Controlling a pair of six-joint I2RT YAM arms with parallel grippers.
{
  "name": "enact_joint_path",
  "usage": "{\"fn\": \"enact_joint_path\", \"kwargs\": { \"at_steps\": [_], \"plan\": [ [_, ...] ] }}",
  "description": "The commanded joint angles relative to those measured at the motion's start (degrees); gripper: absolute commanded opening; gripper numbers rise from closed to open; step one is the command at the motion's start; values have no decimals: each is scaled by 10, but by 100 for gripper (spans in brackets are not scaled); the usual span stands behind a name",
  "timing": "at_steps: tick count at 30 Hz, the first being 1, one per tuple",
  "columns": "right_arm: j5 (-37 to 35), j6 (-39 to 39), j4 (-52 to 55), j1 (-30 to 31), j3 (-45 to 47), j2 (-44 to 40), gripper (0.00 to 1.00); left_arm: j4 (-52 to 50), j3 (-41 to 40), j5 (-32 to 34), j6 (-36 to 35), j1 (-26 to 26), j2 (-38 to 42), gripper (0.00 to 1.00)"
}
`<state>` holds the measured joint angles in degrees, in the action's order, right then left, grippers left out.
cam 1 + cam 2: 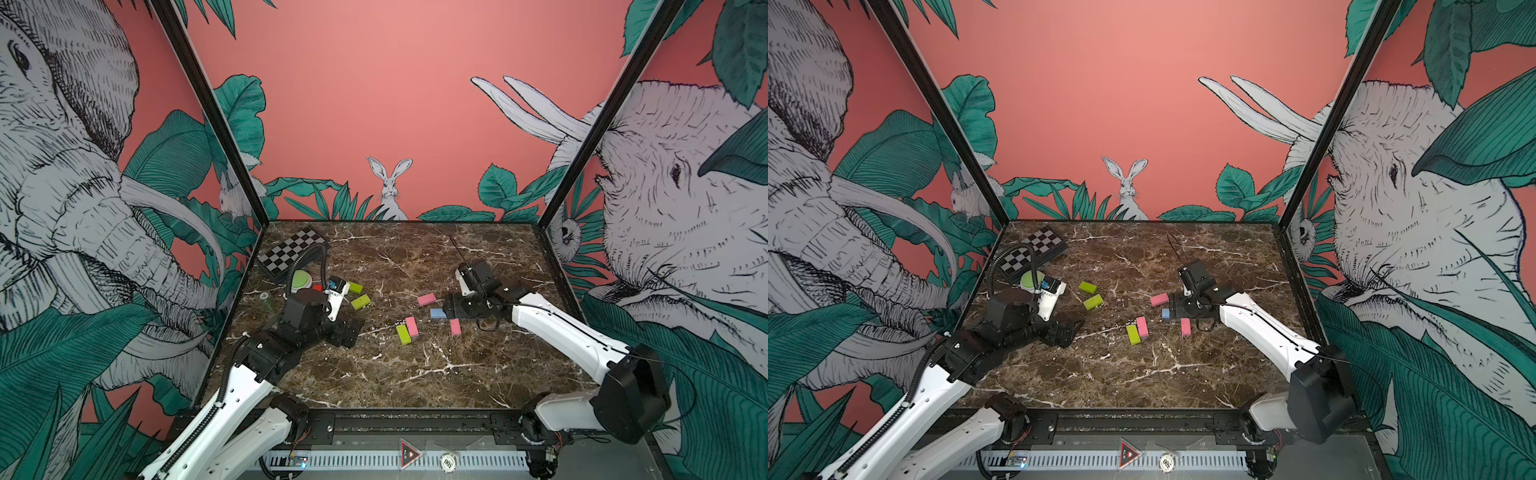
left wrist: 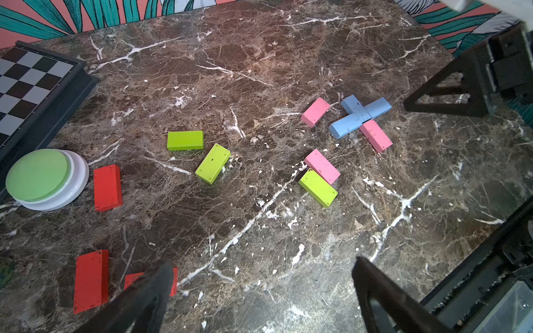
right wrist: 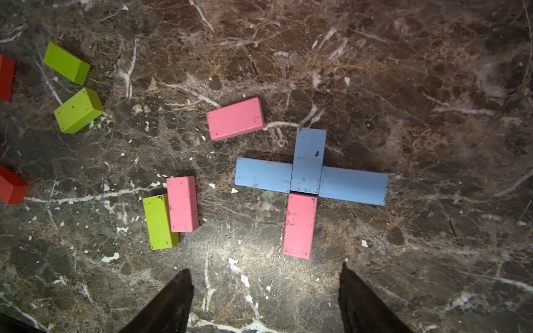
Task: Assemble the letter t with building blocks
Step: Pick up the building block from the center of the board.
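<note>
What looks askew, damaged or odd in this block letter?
Nothing askew; the blocks meet squarely. The lower stem block is pink while the other three are blue, and the upright blue block has a dark chip.

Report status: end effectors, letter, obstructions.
Open and empty: left end effector, right end effector. Three blue blocks form a cross, pink stem block butted on. Close by, loose pink block, not touching.

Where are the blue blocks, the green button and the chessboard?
blue blocks (image 3: 308, 164): right wrist view, middle block.
green button (image 2: 37, 174): left wrist view, green top.
chessboard (image 2: 28, 86): left wrist view, chequered face.
</note>
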<state>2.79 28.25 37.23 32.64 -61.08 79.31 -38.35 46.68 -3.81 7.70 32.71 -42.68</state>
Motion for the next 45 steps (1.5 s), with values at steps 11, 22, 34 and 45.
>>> {"fn": "enact_joint_path", "kwargs": {
  "at_steps": [11,22,34,45],
  "plan": [
    [70,1,-11,33,-126,173,77,-10,0,3,-4,2,6,99],
    [100,32,-64,34,-158,258,75,-10,1,1,-5,3,7,99],
    [106,44,-94,34,-163,297,74,-10,1,0,-5,3,7,99],
    [94,46,-103,34,-176,326,73,-10,1,2,-5,3,8,99]
  ]
}}
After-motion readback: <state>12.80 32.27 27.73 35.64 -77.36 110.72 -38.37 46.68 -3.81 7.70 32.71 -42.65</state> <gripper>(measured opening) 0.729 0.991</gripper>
